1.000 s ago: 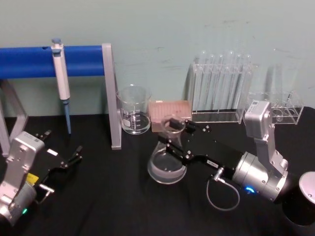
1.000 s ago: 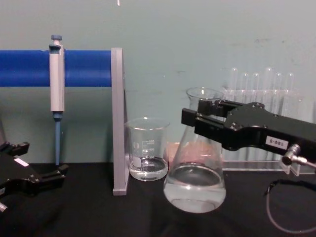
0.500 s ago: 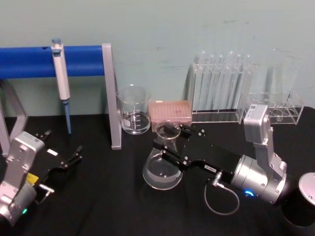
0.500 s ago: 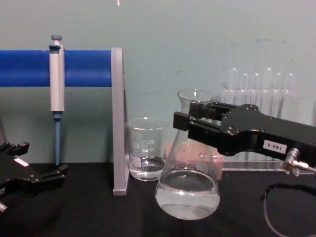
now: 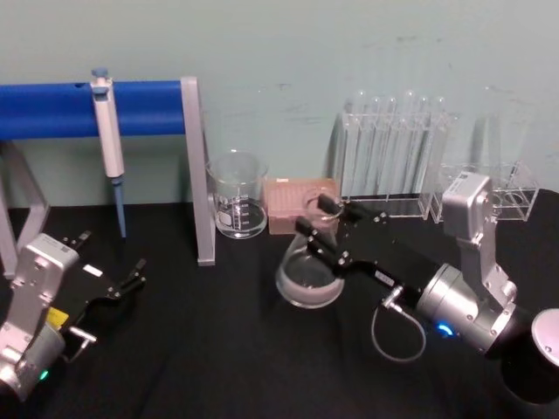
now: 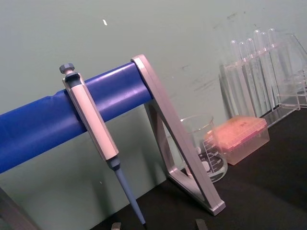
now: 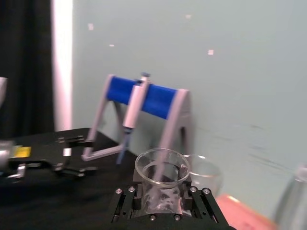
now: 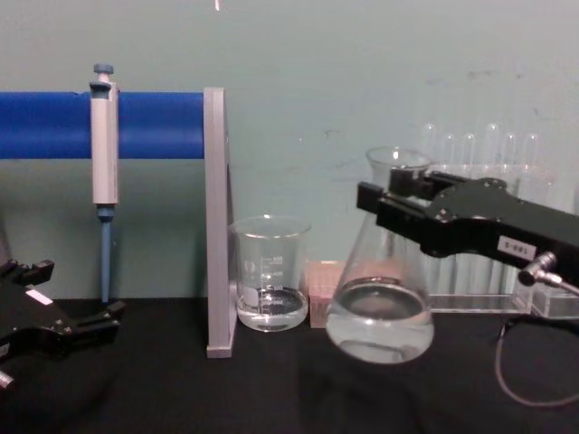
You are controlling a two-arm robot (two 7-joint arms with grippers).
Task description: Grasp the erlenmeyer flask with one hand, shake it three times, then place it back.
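Your right gripper (image 5: 320,229), black with a small white label on its body, has its jaws closed on the narrow neck of the erlenmeyer flask (image 5: 308,278). It holds the flask right of centre, in front of the pink box (image 5: 301,195). From the chest view the flask (image 8: 380,312) is a clear glass cone with a wide rounded base. It tilts slightly and looks raised off the black table (image 8: 181,389), though the gap is hard to judge. Clear liquid (image 8: 380,333) fills its lowest part.

From the right wrist view you look along the gripper (image 7: 161,203) to the flask's round open mouth (image 7: 162,167).

Left of the flask stands a straight-sided glass beaker (image 8: 270,271) with printed marks and a shallow pool (image 8: 270,312) of clear liquid at the bottom. Behind the flask, a clear plastic rack holds tall thin test tubes (image 5: 393,153) upright against the pale green wall.

A grey and blue pipette (image 5: 106,131) hangs tip down from a blue bar (image 5: 48,109) on a grey metal frame.

Your left gripper (image 5: 109,259) sits low at the left edge, well apart from the glassware, its jaws spread with nothing between them.
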